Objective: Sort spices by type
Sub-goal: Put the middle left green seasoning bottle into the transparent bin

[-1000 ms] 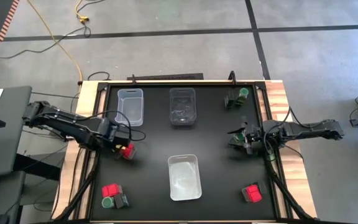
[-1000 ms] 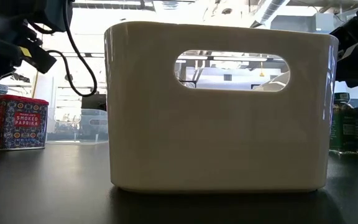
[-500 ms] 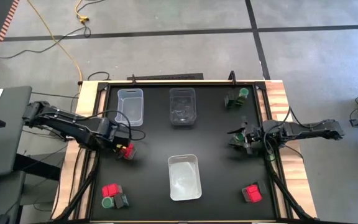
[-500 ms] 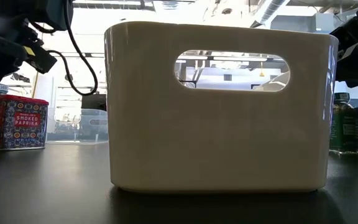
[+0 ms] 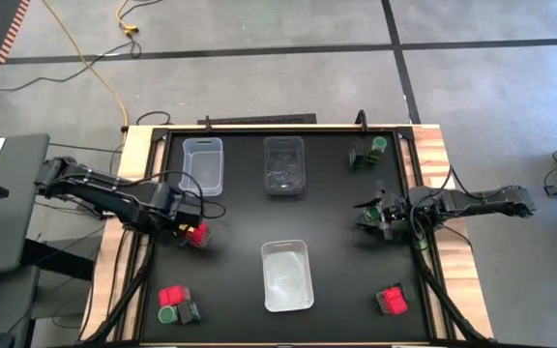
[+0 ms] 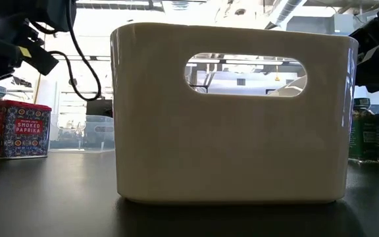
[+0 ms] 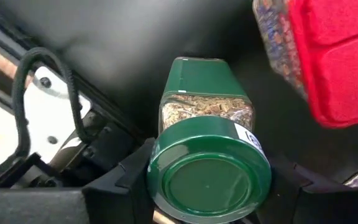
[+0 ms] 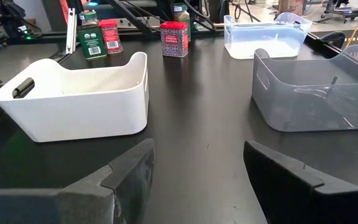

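A green-lidded jar (image 7: pixel 208 168) is held clamped in the left gripper (image 5: pixel 184 225), beside a red packet (image 5: pixel 199 236); the right gripper (image 8: pixel 194 163) is seen parted, holding nothing

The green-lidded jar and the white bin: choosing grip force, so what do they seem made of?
Green-lidded jar: clear, glossy glass or hard plastic, since the flakes inside show through; its lid looks like smooth moulded plastic. White bin: opaque, slightly glossy plastic, with rounded moulded corners.

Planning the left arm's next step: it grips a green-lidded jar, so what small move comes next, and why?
Probably lift it clear: the left gripper is shut on the green-lidded jar, a red packet lies close beside it, and the bins stand farther off.
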